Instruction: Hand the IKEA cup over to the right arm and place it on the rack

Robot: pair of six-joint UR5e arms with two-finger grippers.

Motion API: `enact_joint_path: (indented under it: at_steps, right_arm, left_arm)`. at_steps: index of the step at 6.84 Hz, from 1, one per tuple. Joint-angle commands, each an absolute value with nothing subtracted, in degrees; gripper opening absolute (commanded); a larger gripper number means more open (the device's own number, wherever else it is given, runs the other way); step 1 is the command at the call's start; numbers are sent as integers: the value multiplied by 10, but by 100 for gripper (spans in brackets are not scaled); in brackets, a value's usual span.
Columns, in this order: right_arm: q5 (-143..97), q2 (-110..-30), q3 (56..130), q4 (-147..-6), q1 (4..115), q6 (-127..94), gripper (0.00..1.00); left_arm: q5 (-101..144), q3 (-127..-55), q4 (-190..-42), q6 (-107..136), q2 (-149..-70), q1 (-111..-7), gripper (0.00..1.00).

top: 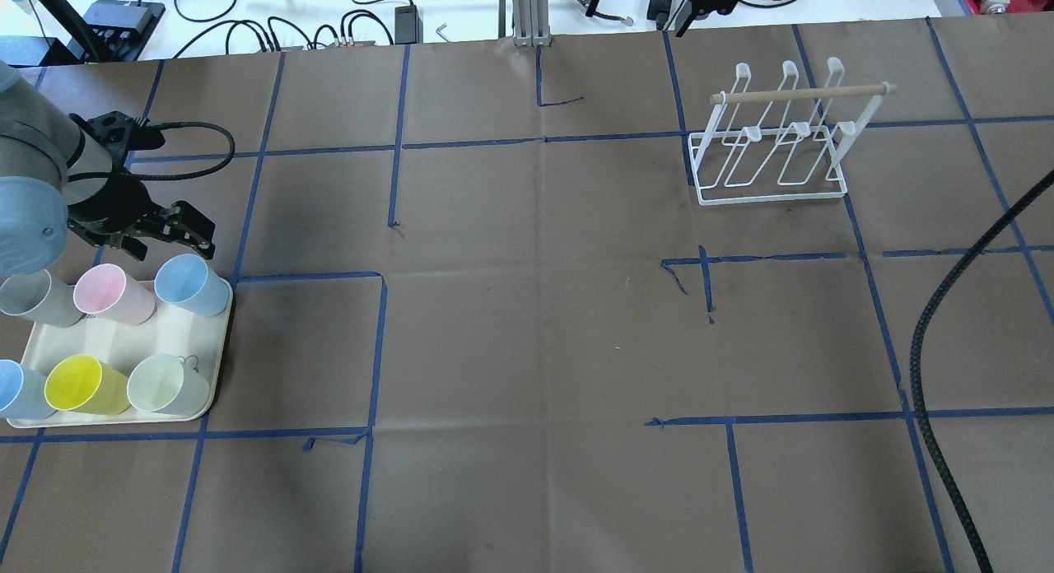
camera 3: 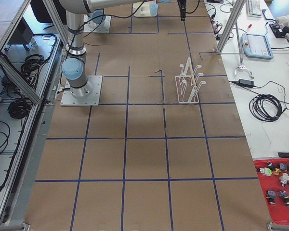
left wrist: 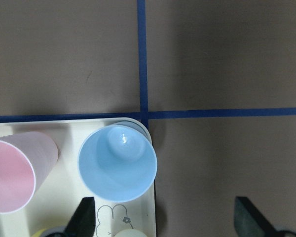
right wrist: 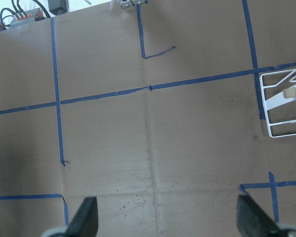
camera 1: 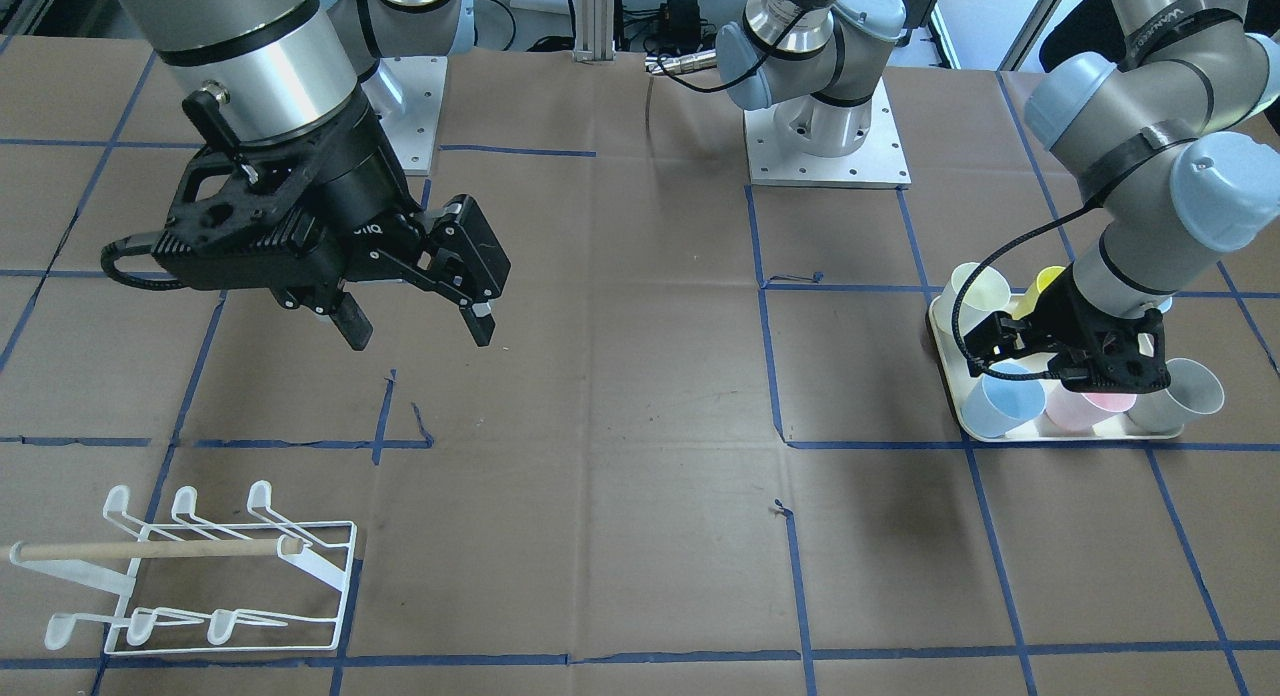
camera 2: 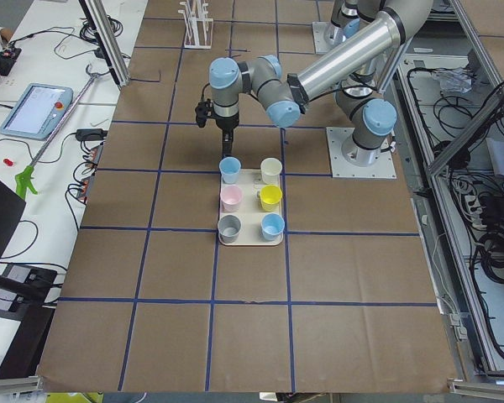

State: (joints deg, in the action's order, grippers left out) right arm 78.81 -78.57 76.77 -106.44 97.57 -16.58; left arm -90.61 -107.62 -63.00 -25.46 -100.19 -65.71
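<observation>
Rack of white wire stands on the table's near corner, well apart from the cups. Beyond it the right gripper hangs above the paper, jaws spread wide, holding nothing. Farthest, the left gripper, likewise spread and holding nothing, seems to hover just beside the blue cup, upright at a corner of the cream tray

A: Where do the fixed cameras stand?
B: One looks steeply down across the table from the front, one from behind and above, and one is high at each end.
A: And the wrist cameras?
B: They look straight down. The left is close above the tray. The right is higher and catches what seems to be a corner of the rack, which the overhead also shows.
</observation>
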Motion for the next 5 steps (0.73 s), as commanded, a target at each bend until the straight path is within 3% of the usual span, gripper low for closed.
enact_joint_path:
  at_steps: [1, 2, 5]
  right_arm:
    - [780, -850, 937, -1320, 975, -198, 100]
    - [776, -876, 985, -1371, 973, -268, 100]
    - [730, -894, 1035, -1446, 975, -439, 100]
  left_arm:
    - [-906, -1078, -602, -250, -1040, -659, 99]
    - [-906, -1079, -592, -230, -1054, -664, 99]
    - [-907, -1097, -564, -230, -1063, -663, 99]
